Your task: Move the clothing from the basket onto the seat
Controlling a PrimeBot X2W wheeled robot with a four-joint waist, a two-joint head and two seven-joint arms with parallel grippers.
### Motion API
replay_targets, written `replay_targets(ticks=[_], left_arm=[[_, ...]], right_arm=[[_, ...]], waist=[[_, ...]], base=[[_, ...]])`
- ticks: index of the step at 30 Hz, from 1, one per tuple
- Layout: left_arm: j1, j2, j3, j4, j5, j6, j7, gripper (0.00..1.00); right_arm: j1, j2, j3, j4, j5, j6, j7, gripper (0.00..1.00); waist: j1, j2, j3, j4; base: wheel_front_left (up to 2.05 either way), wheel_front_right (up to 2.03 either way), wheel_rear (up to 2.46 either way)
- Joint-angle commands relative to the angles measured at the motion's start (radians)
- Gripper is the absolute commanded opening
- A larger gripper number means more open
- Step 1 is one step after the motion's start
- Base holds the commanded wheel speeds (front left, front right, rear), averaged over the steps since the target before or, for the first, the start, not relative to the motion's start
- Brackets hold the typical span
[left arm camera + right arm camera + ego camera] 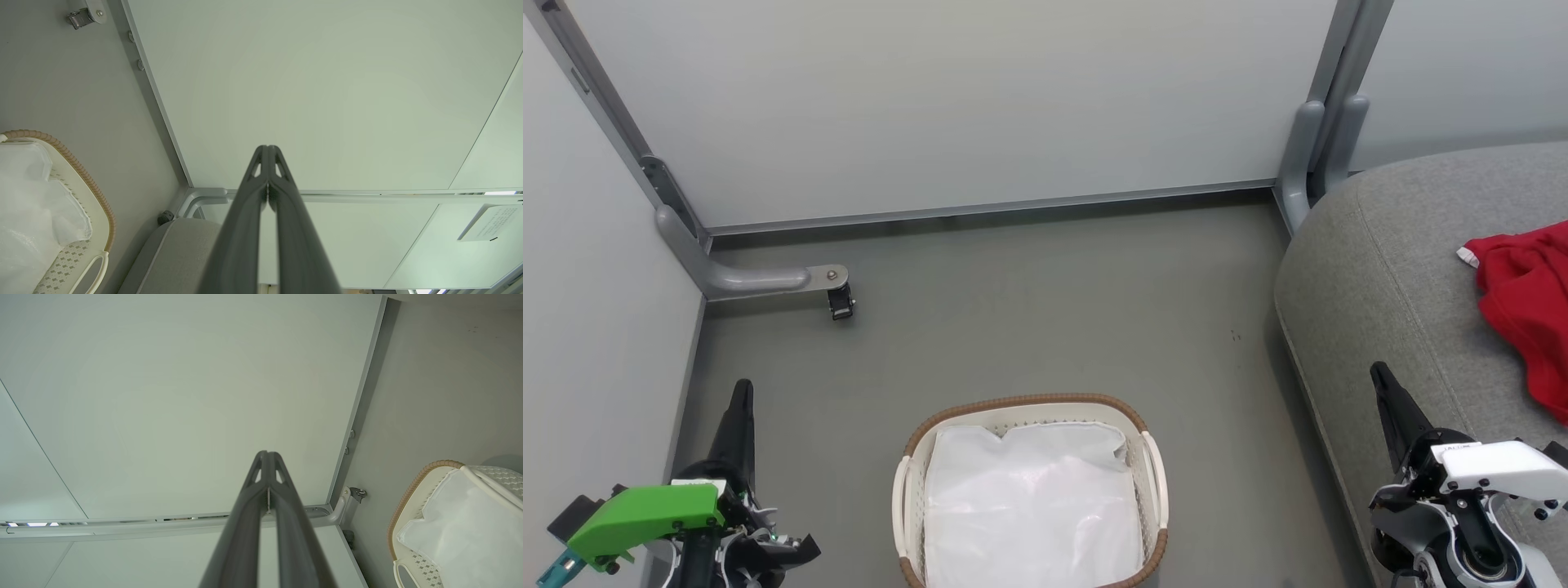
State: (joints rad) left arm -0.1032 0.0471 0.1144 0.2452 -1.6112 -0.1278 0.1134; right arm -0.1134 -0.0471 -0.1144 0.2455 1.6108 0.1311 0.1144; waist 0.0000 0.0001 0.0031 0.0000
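Clothing (1525, 306) lies on the seat (1380, 269). Basket (1023, 402) on the floor holds a white liner (1029, 506), no red visible. My left pincer (267, 152) and right pincer (267, 456) are pressed together, empty. Judgement: transfer appears complete; next, check beneath the liner.

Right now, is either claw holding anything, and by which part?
Nothing is held. The left claw and the right claw are both shut and empty; the clothing lies on the seat.
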Motion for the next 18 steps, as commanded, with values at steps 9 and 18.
replay_targets(ticks=[9, 18], left_arm=[[-0.01, 0.006, 0.002, -0.002, -0.003, -0.006, 0.005, 0.0], [-0.01, 0.006, 0.002, -0.002, -0.003, -0.006, 0.005, 0.0]], right_arm=[[0.011, -0.006, -0.002, -0.004, 0.004, -0.001, 0.003, 0.0], [0.011, -0.006, -0.002, -0.004, 0.004, -0.001, 0.003, 0.0]], waist=[[0.0, -0.0001, 0.0, 0.0], [0.0, -0.0001, 0.0, 0.0]], base=[[0.0, 0.0, 0.0], [0.0, 0.0, 0.0]])
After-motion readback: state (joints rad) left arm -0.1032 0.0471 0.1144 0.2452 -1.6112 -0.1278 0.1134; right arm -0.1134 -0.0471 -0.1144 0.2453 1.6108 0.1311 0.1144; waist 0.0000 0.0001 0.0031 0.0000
